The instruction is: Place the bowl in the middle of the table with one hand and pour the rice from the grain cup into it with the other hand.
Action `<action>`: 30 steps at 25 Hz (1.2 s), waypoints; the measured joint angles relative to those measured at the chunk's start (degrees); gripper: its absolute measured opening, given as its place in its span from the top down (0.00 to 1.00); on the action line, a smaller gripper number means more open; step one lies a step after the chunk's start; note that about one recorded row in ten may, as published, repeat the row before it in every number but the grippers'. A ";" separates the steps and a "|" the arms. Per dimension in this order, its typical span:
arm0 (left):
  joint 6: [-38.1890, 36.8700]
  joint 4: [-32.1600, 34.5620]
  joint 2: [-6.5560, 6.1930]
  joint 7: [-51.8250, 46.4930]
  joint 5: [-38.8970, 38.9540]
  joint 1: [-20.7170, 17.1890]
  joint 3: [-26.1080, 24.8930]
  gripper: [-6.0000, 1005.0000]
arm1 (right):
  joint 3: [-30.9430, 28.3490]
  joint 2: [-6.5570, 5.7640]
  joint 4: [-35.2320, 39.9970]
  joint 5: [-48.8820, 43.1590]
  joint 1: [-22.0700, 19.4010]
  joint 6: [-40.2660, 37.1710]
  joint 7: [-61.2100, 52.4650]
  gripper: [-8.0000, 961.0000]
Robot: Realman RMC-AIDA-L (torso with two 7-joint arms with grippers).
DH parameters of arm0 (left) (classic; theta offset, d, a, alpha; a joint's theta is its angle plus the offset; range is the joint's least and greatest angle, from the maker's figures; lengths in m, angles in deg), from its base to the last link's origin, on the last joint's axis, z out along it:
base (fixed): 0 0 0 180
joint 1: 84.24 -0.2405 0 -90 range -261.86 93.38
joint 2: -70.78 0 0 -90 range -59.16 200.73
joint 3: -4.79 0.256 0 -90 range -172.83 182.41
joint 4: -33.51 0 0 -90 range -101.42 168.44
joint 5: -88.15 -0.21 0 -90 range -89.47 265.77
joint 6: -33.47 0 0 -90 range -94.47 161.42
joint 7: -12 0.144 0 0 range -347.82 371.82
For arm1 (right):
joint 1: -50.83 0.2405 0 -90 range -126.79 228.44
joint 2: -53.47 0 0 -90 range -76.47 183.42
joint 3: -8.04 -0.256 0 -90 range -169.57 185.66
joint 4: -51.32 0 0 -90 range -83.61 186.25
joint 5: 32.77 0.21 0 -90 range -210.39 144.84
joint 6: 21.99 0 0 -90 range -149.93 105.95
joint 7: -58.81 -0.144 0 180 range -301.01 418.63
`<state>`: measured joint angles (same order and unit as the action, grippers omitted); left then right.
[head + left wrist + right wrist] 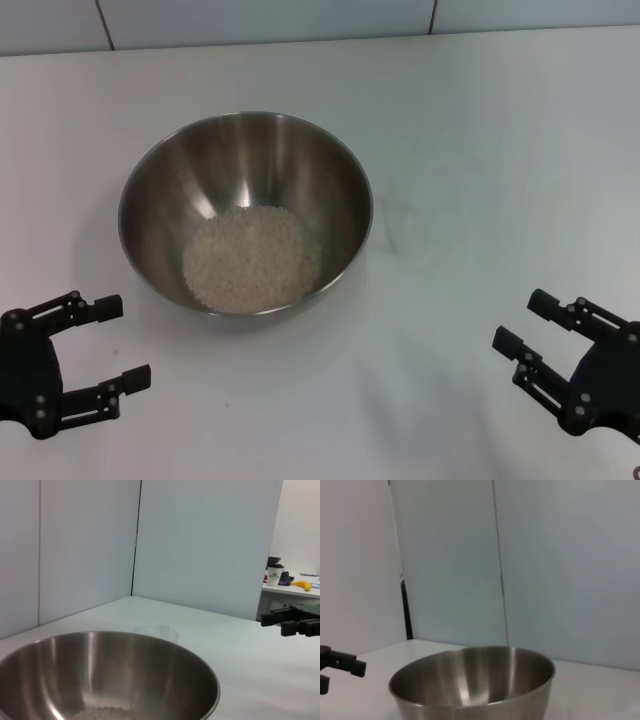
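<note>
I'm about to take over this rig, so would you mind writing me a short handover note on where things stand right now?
Left gripper: open, empty, low at the table's near left edge.
Right gripper: open, empty, near right edge.
Bowl: upright around the middle of the table, slightly toward the robot's left.
Rice: lying in the bowl's bottom.
Grain cup: upright on the table just right of the bowl; it looks empty.
Done: bowl placed, rice poured, cup set down, both arms drawn back.
Left: apparently nothing.
</note>
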<state>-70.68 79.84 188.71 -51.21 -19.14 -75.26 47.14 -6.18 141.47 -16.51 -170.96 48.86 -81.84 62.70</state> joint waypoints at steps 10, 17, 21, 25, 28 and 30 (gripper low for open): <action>0.00 -0.01 -0.06 0.56 0.05 -0.96 -0.34 0.19 | 0.39 -0.54 -0.55 -1.21 -0.31 0.31 0.04 0.46; 0.00 -0.08 -0.03 0.81 0.20 -1.19 -0.34 0.19 | 0.49 -0.53 -0.15 -2.12 -0.32 -0.24 0.07 0.46; 0.05 -0.10 -0.01 0.81 0.26 -1.18 -0.34 0.19 | 0.50 -0.41 -0.01 -2.33 -0.35 -0.34 0.07 0.46; 0.06 -0.10 0.01 0.81 0.34 -1.17 -0.34 0.19 | 0.37 -0.22 0.20 -2.50 -0.42 -0.36 0.07 0.46; 0.09 -0.10 0.03 0.81 0.38 -1.07 -0.34 0.19 | 0.20 -0.16 0.28 -2.50 -0.42 -0.36 0.07 0.46; 0.11 -0.10 0.03 0.81 0.40 -0.99 -0.34 0.19 | 0.06 -0.12 0.35 -2.50 -0.41 -0.36 0.07 0.46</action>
<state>-70.57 79.74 188.74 -50.40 -18.74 -76.25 46.80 -6.12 141.36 -16.16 -173.46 48.45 -82.20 62.77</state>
